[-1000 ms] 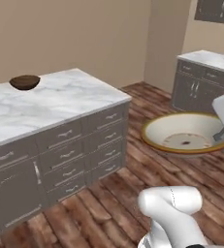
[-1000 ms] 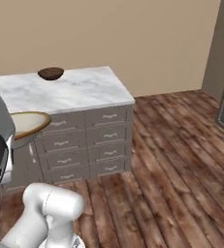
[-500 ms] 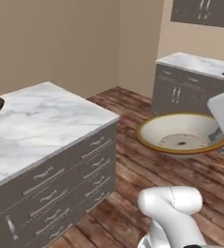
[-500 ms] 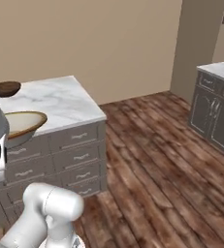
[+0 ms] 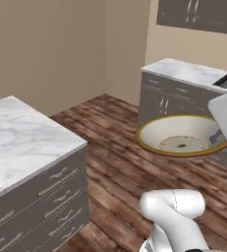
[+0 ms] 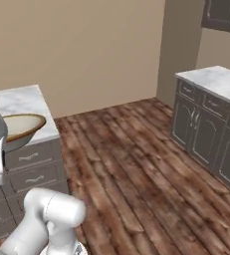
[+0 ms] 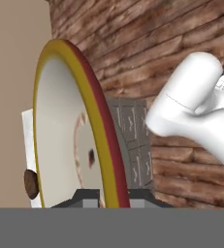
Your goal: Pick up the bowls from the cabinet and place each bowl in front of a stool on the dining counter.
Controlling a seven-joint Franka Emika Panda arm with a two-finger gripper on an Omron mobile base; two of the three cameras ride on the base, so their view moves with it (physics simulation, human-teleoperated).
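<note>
A cream bowl (image 5: 183,136) with a tan-gold rim hangs in the air over the wood floor, and my gripper (image 5: 217,139) is shut on its right rim. From the right base it is the same bowl (image 6: 20,126), beside the arm, in front of the marble counter (image 6: 23,98). The hand view has the bowl (image 7: 67,131) edge-on, with the gripper (image 7: 105,196) clamped on its rim at the bottom. Past it a small dark brown bowl (image 7: 30,183) sits on the white counter slab (image 7: 28,127). The marble counter (image 5: 21,142) with grey drawers lies at the left.
A second marble-topped run of grey base cabinets (image 5: 184,88) stands against the far wall, with dark wall cabinets (image 5: 198,15) above it, doors shut. The same units (image 6: 211,119) line the right side. Wide brown plank floor (image 6: 136,169) lies between them and the counter.
Both base views have swung, so the camera has moved: the counter has slid left and the brown bowl has left those views. The cream bowl stays in my grip.
</note>
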